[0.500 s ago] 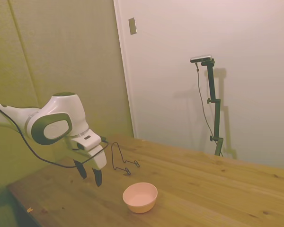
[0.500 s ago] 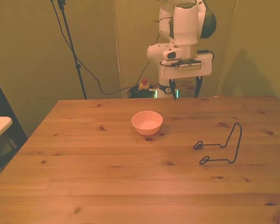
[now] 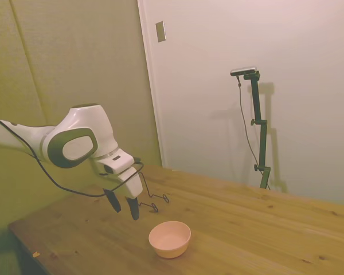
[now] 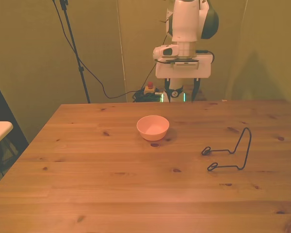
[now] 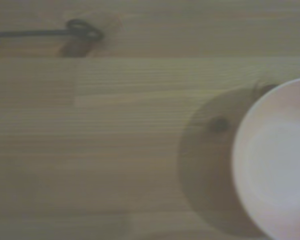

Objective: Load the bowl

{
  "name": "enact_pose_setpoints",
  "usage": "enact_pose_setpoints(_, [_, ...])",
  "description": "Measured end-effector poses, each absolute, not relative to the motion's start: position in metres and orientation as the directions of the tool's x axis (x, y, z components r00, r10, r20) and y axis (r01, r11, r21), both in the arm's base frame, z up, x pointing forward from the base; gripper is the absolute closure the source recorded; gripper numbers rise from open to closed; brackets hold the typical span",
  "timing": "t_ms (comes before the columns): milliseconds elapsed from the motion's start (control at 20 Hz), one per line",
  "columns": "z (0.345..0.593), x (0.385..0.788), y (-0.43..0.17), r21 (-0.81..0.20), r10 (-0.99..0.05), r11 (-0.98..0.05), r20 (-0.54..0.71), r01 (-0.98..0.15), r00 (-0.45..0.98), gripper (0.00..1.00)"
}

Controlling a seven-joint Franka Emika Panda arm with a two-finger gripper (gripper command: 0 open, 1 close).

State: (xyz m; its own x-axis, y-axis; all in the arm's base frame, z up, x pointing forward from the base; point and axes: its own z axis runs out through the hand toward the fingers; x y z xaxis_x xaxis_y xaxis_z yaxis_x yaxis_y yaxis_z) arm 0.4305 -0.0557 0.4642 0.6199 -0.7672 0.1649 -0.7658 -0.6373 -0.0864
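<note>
At the centre of the front view, the pale pink bowl point(image 4: 153, 127) is sitting upright and empty on the wooden table point(image 4: 136, 194), while the gripper point(image 4: 183, 94) is hanging just above and to its upper right, fingers parted and holding nothing. In the side view the bowl point(image 3: 169, 239) is lying lower right of the gripper point(image 3: 124, 206). The black wire stand point(image 4: 229, 151) is resting well apart, toward the frame's right.
</note>
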Motion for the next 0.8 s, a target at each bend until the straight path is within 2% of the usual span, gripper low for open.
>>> enact_pose_setpoints(150, [0.458, 0.435, -0.065, -0.063, -0.779, -0.62, 0.169, -0.782, 0.604, 0.0])
enact_pose_setpoints(800, [0.397, 0.472, -0.074, -0.054, -0.836, -0.532, 0.192, -0.845, 0.514, 0.0])
